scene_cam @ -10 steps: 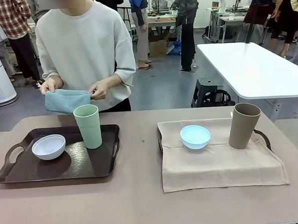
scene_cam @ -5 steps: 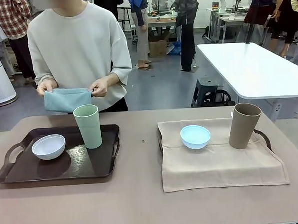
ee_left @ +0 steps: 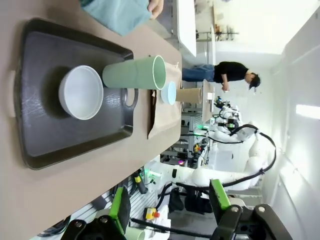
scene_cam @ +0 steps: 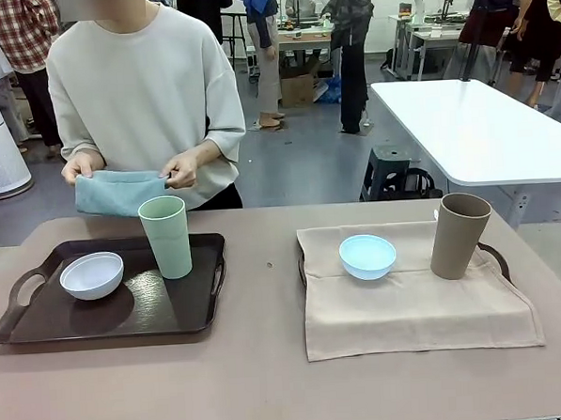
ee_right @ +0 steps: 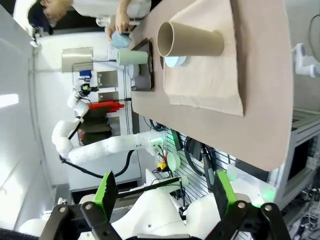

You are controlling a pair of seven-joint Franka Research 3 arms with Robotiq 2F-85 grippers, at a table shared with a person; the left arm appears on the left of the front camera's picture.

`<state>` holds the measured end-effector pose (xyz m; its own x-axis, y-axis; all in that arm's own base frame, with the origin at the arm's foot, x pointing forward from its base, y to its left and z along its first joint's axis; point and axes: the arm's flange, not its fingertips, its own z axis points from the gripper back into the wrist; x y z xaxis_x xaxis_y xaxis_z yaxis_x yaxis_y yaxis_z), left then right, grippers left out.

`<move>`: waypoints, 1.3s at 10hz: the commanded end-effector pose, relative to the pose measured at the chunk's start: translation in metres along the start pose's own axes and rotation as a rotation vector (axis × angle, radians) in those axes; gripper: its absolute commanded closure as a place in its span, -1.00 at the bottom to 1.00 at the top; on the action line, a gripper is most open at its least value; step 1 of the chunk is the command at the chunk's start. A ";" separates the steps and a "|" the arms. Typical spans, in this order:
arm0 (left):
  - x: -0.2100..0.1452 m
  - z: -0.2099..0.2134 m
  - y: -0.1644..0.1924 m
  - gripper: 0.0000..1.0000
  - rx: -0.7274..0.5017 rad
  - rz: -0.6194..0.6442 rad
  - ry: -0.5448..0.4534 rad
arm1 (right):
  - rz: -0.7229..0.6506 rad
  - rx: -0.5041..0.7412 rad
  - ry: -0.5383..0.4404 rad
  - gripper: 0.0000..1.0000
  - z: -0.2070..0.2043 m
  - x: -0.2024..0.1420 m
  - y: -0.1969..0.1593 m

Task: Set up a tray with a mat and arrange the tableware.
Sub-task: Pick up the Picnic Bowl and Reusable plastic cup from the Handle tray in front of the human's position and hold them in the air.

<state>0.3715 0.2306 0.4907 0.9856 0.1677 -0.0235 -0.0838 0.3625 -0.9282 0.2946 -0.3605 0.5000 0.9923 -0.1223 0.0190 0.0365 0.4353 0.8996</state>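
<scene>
I see my left gripper (ee_left: 170, 202) and right gripper (ee_right: 164, 192) spread, empty; the person's hands (scene_cam: 182, 168) pinch a folded teal cloth mat (scene_cam: 118, 192) beyond the dark brown plastic tray (scene_cam: 173, 305).

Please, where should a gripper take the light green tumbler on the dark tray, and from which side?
Take the light green tumbler across its upper wall, coming level from the robot's near side. It stands upright and widens toward the rim, so a grip there probably will not slip. The white bowl stands to its left.
</scene>
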 end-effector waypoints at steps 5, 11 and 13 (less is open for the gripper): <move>-0.002 0.003 0.002 -0.68 -0.008 0.010 0.000 | -0.005 0.004 -0.022 -1.00 0.006 -0.006 -0.002; -0.002 0.003 0.002 -0.68 -0.008 0.010 0.000 | -0.005 0.004 -0.022 -1.00 0.006 -0.006 -0.002; -0.002 0.003 0.002 -0.68 -0.008 0.010 0.000 | -0.005 0.004 -0.022 -1.00 0.006 -0.006 -0.002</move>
<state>0.3704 0.2330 0.4885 0.9846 0.1719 -0.0310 -0.0920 0.3599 -0.9285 0.2887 -0.3653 0.5000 0.9902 -0.1385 0.0192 0.0433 0.4345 0.8996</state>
